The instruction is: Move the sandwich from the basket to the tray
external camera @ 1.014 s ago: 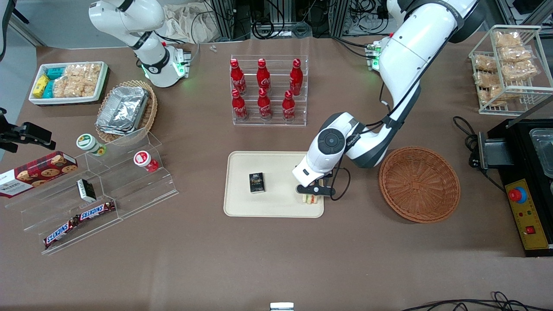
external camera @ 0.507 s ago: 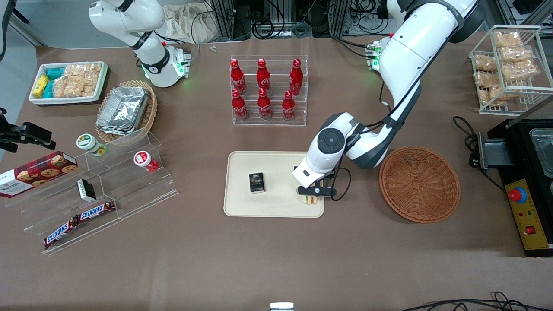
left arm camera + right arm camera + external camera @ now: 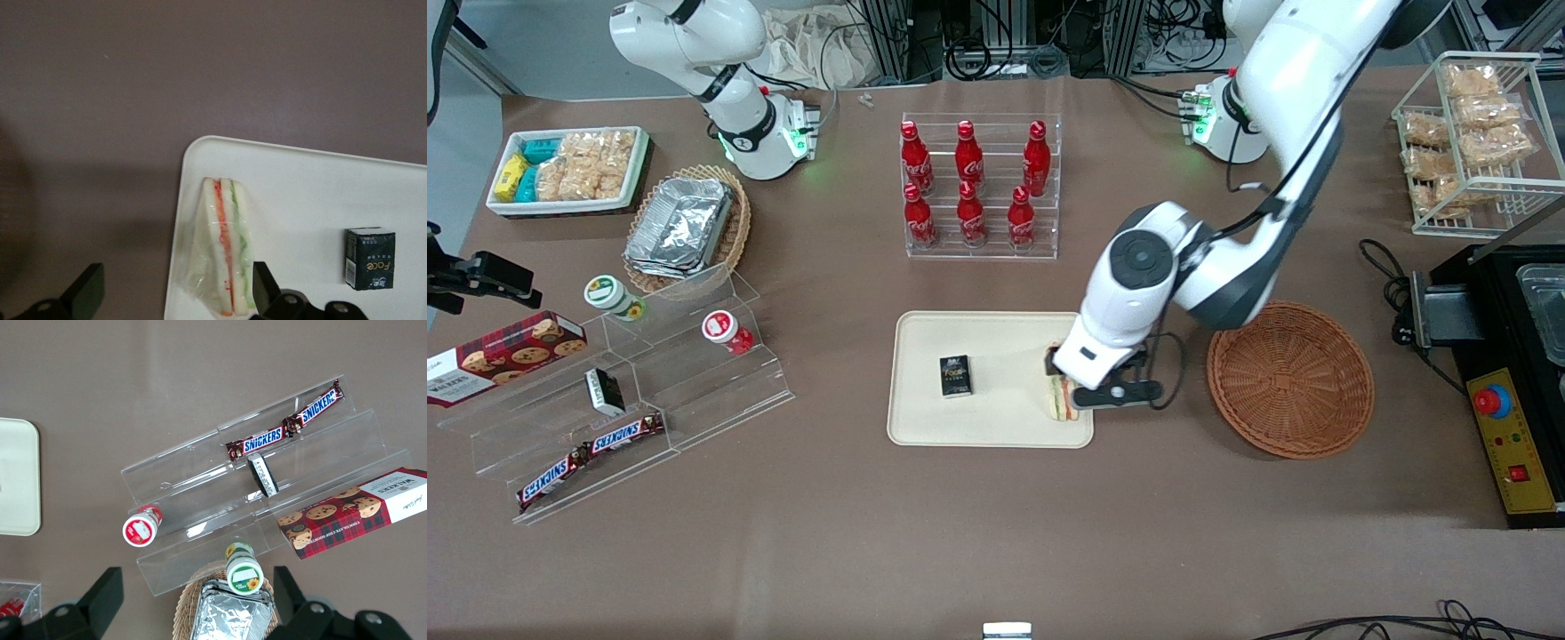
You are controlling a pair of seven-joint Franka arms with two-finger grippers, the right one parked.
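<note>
The sandwich (image 3: 225, 248) lies on the tray (image 3: 925, 427) by its edge nearest the basket (image 3: 1289, 380), and the gripper (image 3: 175, 295) is well above it, fingers spread wide and holding nothing.

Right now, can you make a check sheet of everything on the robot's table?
Surface: brown table.
Job's things: sandwich lies on the tray, at its edge nearest the basket, which holds nothing.
Clutter: small dark box on the tray; cola bottles in a clear rack; snack bars and cookie box toward the parked arm's end.
Grippers: tool open, above the sandwich, not holding it.
Cables: black cable beside the machine.
Surroundings: more cables above the table's edge.
</note>
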